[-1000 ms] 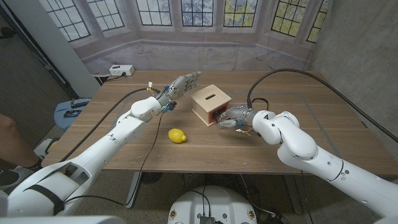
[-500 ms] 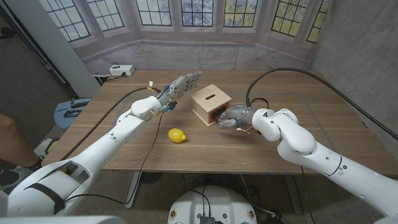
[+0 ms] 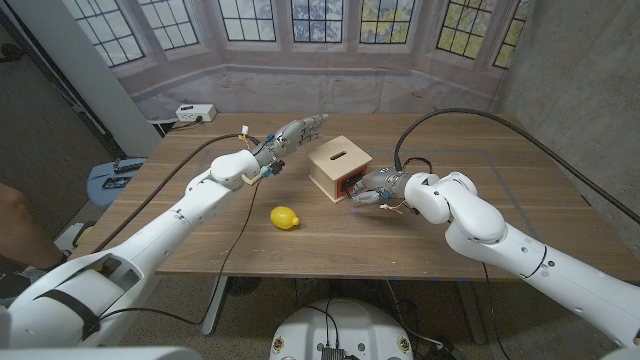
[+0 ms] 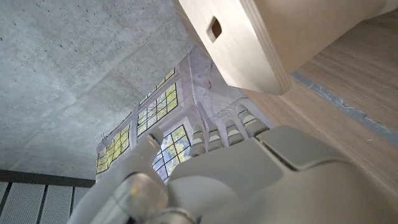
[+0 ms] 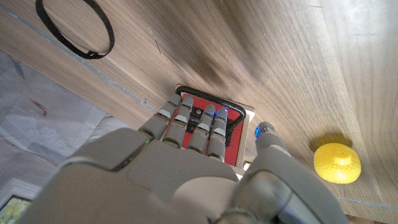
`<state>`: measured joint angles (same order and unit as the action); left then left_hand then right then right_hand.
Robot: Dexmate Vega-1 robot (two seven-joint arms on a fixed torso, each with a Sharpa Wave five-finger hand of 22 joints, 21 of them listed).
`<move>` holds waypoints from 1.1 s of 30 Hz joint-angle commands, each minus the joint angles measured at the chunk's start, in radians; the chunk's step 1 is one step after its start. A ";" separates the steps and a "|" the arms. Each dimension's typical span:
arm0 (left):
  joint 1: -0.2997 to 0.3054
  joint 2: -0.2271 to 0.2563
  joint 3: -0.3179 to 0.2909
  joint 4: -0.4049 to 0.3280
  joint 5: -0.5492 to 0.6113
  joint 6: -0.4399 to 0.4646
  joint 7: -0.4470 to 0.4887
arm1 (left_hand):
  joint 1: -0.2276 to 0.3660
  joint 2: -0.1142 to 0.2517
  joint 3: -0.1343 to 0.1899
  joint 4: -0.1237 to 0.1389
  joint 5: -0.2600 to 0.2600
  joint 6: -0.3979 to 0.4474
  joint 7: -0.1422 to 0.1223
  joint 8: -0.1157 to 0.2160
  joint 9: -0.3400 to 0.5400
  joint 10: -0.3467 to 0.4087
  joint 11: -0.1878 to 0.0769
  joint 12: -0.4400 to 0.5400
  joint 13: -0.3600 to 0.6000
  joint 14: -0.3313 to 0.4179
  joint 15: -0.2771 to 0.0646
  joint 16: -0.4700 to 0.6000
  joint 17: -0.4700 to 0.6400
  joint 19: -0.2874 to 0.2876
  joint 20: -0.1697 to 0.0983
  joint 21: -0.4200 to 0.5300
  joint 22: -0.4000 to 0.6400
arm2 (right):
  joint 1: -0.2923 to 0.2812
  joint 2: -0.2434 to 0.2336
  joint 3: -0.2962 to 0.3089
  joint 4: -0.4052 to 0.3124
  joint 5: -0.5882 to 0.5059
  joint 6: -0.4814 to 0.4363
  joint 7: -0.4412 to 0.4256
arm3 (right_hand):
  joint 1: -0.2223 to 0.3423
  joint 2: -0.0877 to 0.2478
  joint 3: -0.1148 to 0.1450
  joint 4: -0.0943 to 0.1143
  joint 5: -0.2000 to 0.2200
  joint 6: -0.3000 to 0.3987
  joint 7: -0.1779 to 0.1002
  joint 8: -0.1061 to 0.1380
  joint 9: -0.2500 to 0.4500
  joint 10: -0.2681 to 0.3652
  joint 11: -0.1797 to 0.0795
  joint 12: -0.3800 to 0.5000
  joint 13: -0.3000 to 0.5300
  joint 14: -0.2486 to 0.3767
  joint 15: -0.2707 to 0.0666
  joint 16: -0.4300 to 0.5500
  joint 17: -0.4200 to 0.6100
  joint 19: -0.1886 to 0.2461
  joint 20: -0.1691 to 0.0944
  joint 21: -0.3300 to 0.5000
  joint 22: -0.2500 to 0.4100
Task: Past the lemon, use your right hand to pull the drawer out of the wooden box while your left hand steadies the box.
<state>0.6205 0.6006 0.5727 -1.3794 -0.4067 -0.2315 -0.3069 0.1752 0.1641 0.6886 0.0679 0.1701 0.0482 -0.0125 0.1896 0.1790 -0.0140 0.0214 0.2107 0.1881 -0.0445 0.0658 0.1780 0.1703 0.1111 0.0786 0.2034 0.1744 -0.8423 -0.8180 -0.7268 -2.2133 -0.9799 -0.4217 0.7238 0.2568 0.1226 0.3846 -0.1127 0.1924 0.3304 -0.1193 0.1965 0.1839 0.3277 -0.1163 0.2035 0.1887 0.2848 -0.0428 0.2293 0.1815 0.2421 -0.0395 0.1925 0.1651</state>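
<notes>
Wooden table [image 3: 520,200] bears square box [image 3: 338,166], oval lemon [image 3: 286,217].

My left arm reaches forward over the counter [image 3: 200,240], its left hand [image 3: 298,131] raised with fingers stretched out and apart, holding nothing. My right arm bends inward, and my right hand [image 3: 368,187] points left, fingers together and extended, thumb apart.

Looks like robotics lab or test room: bare concrete wall [image 3: 580,60] on right, printed backdrop of leaded bay windows [image 3: 300,25] hung behind wooden table [image 3: 520,215], white power strip [image 3: 195,113] at far corner, cabling [image 3: 470,120] trailing across tabletop
</notes>
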 commanded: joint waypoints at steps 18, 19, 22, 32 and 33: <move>-0.084 0.102 0.094 -0.139 0.392 -0.017 0.015 | -0.013 0.001 0.001 0.021 0.003 0.030 0.007 0.004 0.002 0.034 -0.010 0.011 0.002 0.025 -0.013 0.009 0.004 0.014 0.001 0.000 0.003 | 0.003 -0.016 -0.006 0.008 0.022 0.008 -0.009 | -0.003 0.000 0.013 -0.002 0.008 0.001 0.011 0.000 0.001 0.002 0.019 -0.005 0.006 -0.010 -0.108 -0.015 0.001 0.013 -0.037 -0.002 0.002; -0.084 0.104 0.095 -0.144 0.399 -0.016 0.015 | -0.013 0.001 0.001 0.021 0.004 0.032 0.007 0.005 0.002 0.037 -0.011 0.012 0.002 0.027 -0.014 0.009 0.004 0.015 0.000 0.000 0.002 | 0.004 -0.017 -0.007 0.008 0.022 0.009 -0.008 | -0.003 0.000 0.013 -0.002 0.008 0.000 0.011 0.000 0.001 0.002 0.018 -0.005 0.006 -0.010 -0.107 -0.016 0.001 0.013 -0.037 -0.002 0.002; -0.083 0.105 0.093 -0.148 0.410 -0.014 0.018 | -0.014 0.001 0.001 0.023 0.004 0.030 0.006 0.003 0.002 0.040 -0.012 0.012 0.002 0.029 -0.015 0.010 0.004 0.016 0.000 0.000 0.002 | 0.012 -0.018 -0.019 0.007 0.004 0.014 0.010 | -0.004 0.001 0.014 -0.002 0.008 -0.001 0.013 0.000 0.001 0.001 0.023 -0.006 0.006 -0.010 -0.106 -0.017 0.001 0.012 -0.038 -0.003 0.002; -0.082 0.110 0.090 -0.157 0.419 -0.004 0.004 | -0.017 0.001 0.002 0.027 0.004 0.026 0.007 0.000 0.002 0.042 -0.014 0.012 0.002 0.032 -0.018 0.009 0.003 0.019 -0.001 0.001 0.002 | 0.019 -0.009 -0.026 0.005 -0.019 0.017 0.047 | -0.010 0.002 0.014 0.002 0.009 -0.002 0.013 -0.001 0.001 0.000 0.023 -0.006 0.006 -0.010 -0.105 -0.018 0.003 0.010 -0.038 -0.004 0.002; -0.082 0.110 0.090 -0.156 0.419 -0.004 0.003 | -0.017 0.001 0.002 0.027 0.004 0.024 0.007 0.000 0.002 0.042 -0.014 0.012 0.002 0.032 -0.019 0.009 0.003 0.019 -0.001 0.001 0.002 | 0.019 -0.008 -0.026 0.005 -0.020 0.017 0.048 | -0.011 0.002 0.014 0.002 0.009 -0.002 0.013 -0.001 0.001 0.001 0.021 -0.007 0.006 -0.009 -0.105 -0.018 0.003 0.010 -0.037 -0.004 0.002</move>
<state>0.5399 0.7014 0.6617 -1.5187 -0.0212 -0.2456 -0.3009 0.1669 0.1644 0.6867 0.0915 0.1701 0.0734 -0.0055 0.1896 0.1790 0.0200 0.0125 0.2186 0.1881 -0.0195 0.0409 0.1780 0.1700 0.1217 0.0786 0.2035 0.1744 -0.8295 -0.8312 -0.7456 -2.2067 -0.9830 -0.4102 0.7397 0.2568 0.1227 0.3935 -0.1131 0.1963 0.3249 -0.1141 0.1965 0.1838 0.3242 -0.0986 0.1995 0.1947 0.2753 -0.0406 0.2164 0.1815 0.2496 -0.0395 0.1847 0.1653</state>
